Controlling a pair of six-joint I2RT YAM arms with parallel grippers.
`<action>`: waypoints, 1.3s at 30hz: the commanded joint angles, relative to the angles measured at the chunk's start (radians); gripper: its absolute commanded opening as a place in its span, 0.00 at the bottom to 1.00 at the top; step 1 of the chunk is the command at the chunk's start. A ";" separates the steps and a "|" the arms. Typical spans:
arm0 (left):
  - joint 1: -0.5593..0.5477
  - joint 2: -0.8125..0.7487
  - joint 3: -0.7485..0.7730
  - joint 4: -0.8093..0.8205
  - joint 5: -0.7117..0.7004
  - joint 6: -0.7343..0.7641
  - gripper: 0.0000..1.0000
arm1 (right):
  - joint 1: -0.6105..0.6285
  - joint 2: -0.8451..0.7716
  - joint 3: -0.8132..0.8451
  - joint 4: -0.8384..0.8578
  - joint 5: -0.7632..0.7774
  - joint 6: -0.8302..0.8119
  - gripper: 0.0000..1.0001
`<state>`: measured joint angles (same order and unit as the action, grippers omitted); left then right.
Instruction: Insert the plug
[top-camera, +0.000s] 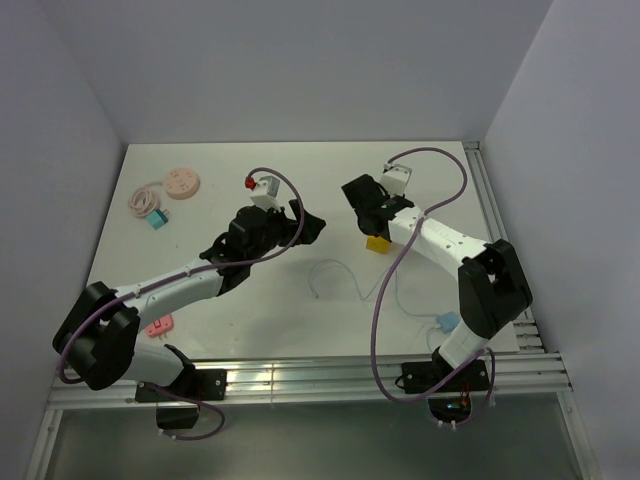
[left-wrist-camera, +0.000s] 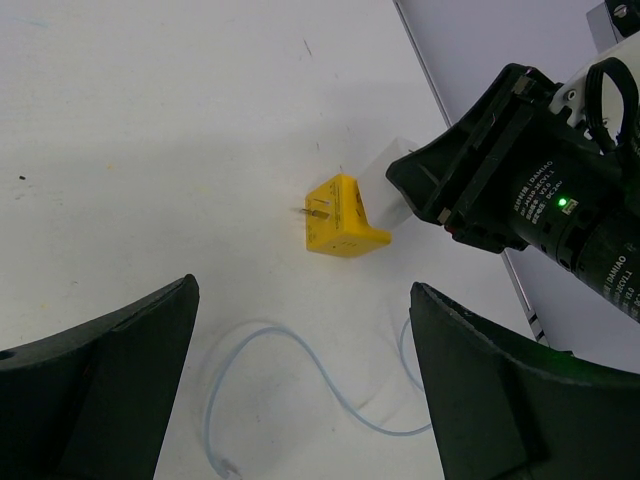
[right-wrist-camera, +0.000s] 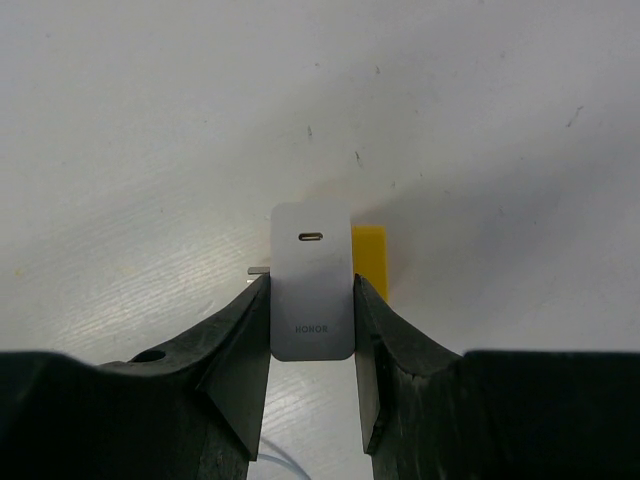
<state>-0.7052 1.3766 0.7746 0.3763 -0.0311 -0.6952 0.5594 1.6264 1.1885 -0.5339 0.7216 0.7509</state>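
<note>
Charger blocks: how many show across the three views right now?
2. A white charger is clamped between the jaws of the right gripper; a yellow block is joined to it, held up off the table. A pink item and a teal item at the left are too small to identify.

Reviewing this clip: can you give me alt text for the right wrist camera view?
The right gripper is shut on a white HONOR charger block, its USB-C port facing the camera, over the white table. A yellow adapter shows just past the charger's right edge.
</note>
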 joint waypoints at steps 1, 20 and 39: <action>0.001 -0.021 0.031 0.027 0.003 0.010 0.92 | -0.021 -0.014 -0.021 0.026 -0.022 0.013 0.00; 0.015 -0.056 -0.031 0.041 0.016 0.026 0.85 | -0.050 -0.051 -0.197 -0.080 -0.295 -0.177 0.00; 0.015 -0.085 -0.052 0.056 0.040 0.020 0.85 | -0.253 -0.002 0.052 -0.196 -0.585 -0.493 0.00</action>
<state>-0.6941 1.3186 0.7288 0.3847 -0.0196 -0.6746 0.3256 1.5867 1.1980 -0.5961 0.2283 0.3794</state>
